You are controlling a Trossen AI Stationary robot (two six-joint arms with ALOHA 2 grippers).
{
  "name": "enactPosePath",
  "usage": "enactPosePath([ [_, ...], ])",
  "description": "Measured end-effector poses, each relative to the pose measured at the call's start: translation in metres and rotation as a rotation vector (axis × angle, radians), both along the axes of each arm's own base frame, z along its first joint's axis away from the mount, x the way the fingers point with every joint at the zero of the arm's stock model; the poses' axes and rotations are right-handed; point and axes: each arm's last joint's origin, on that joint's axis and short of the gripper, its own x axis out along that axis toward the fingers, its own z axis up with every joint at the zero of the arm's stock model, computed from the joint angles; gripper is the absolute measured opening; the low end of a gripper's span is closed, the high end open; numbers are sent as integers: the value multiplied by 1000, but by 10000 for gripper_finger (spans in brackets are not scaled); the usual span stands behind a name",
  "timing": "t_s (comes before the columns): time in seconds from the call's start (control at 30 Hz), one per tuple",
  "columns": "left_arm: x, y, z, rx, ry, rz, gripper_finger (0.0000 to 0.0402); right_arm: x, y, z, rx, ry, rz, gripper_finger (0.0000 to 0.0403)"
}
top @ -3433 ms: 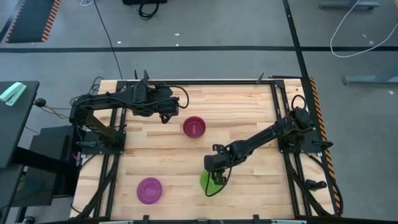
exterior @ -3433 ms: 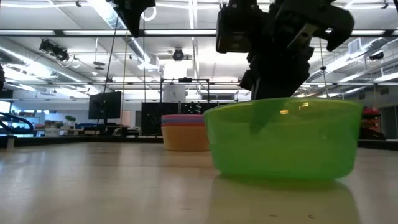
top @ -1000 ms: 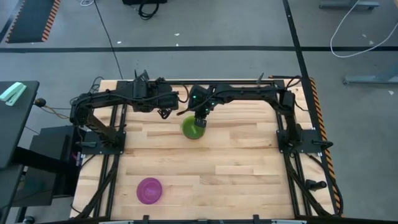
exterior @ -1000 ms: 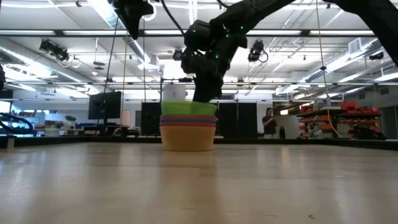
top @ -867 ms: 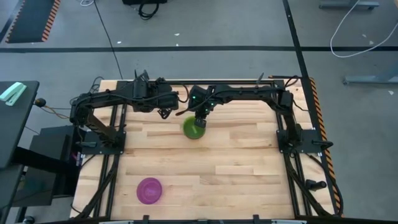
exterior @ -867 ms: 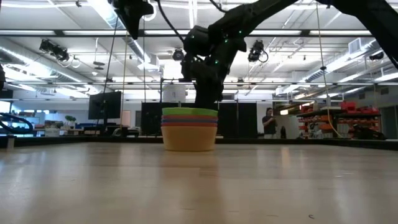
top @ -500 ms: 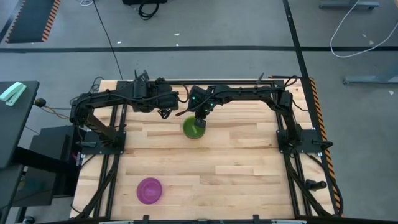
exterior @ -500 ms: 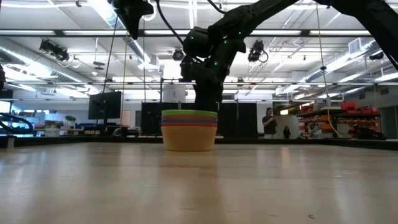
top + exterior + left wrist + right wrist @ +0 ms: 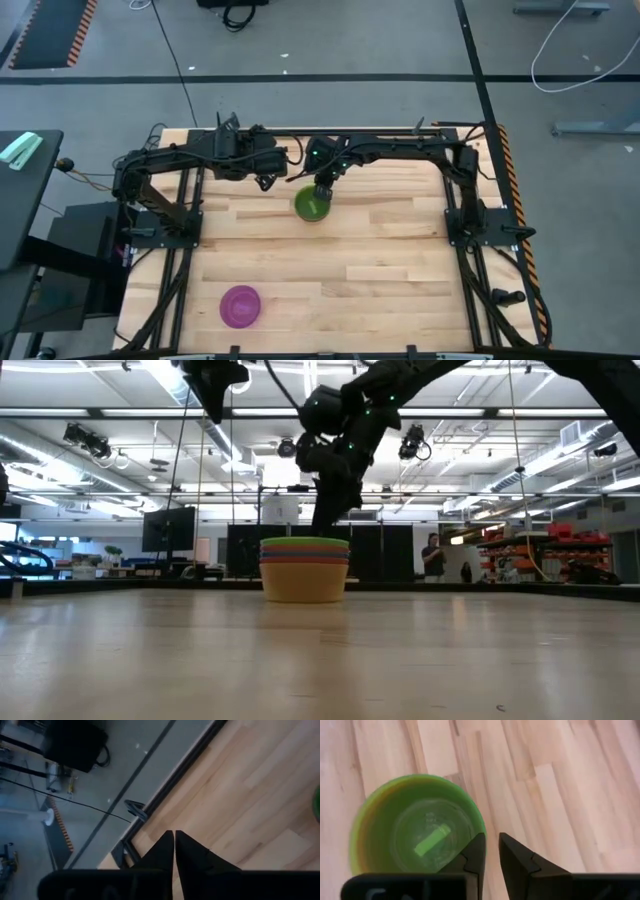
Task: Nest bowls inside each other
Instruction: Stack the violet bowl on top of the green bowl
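Observation:
A stack of nested bowls (image 9: 304, 568) stands on its yellowish bottom bowl toward the table's far side, with the green bowl (image 9: 311, 205) on top. The right wrist view looks down into the green bowl (image 9: 415, 830). A single purple bowl (image 9: 240, 306) sits upright near the table's near left corner. My right gripper (image 9: 322, 186) hangs just above the far-right rim of the stack (image 9: 322, 526), its fingers slightly open (image 9: 491, 839) and touching nothing. My left gripper (image 9: 265, 182) waits to the left of the stack, shut (image 9: 174, 834) and holding nothing.
Bare wooden tabletop (image 9: 400, 260) spreads over the right half and the middle. A black frame rail (image 9: 300, 131) runs along the far edge, close behind both grippers. Arm bases stand at the left (image 9: 150, 215) and right (image 9: 475, 215) edges.
The green bowl has dropped the last bit and settled level onto the stack. My right gripper has then risen clear of the bowl's rim and drawn slightly toward the far edge. The stack has stayed in place.

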Motion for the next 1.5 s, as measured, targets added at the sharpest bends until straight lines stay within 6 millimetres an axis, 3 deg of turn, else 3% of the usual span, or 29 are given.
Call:
enactPosePath([
  [0.2,2,-8,-9,-170,3,-38,13,-11,13,18,-9,32,-6,63],
  [0.53,-12,-43,-100,-320,313,-43,34,-24,58,28,-86,176,34,64],
  [0.73,-24,-75,-124,-378,292,-61,37,-24,90,30,-97,191,122,63],
  [1.23,-45,-157,-129,-415,122,-201,11,-36,168,28,-185,286,235,63],
  [1.37,-52,-169,-129,-374,84,-221,22,-43,189,30,-223,283,244,63],
  [1.5,-55,-173,-128,-327,51,-217,25,-55,209,45,-264,233,249,63],
])
